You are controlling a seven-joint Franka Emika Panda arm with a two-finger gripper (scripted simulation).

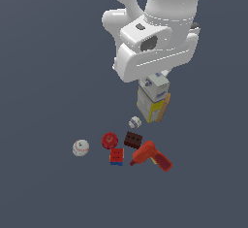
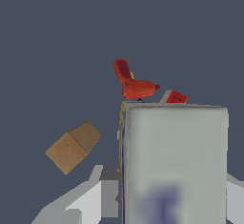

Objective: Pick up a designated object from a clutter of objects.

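Observation:
The designated object [image 1: 153,98] is a tall carton, white with grey-purple print on top and yellow below, held upright in the air directly under the white robot hand [image 1: 155,52]. In the wrist view the carton [image 2: 174,161] fills the space between the two grey fingers [image 2: 108,189], which press against its sides; my gripper [image 2: 171,189] is shut on it. The clutter of objects lies in front of the carton in the exterior view: a small white ball [image 1: 135,122], a red round fruit [image 1: 110,140], a dark brown block [image 1: 132,139], a red-blue block [image 1: 116,156], a red drill [image 1: 151,156] and a white baseball [image 1: 81,148].
A plain brown box [image 1: 167,104] shows as a sliver just behind the carton toward the exterior view's right; in the wrist view the brown box [image 2: 72,147] lies apart from the carton. The wrist view also catches the drill [image 2: 133,85] and a red block [image 2: 173,97].

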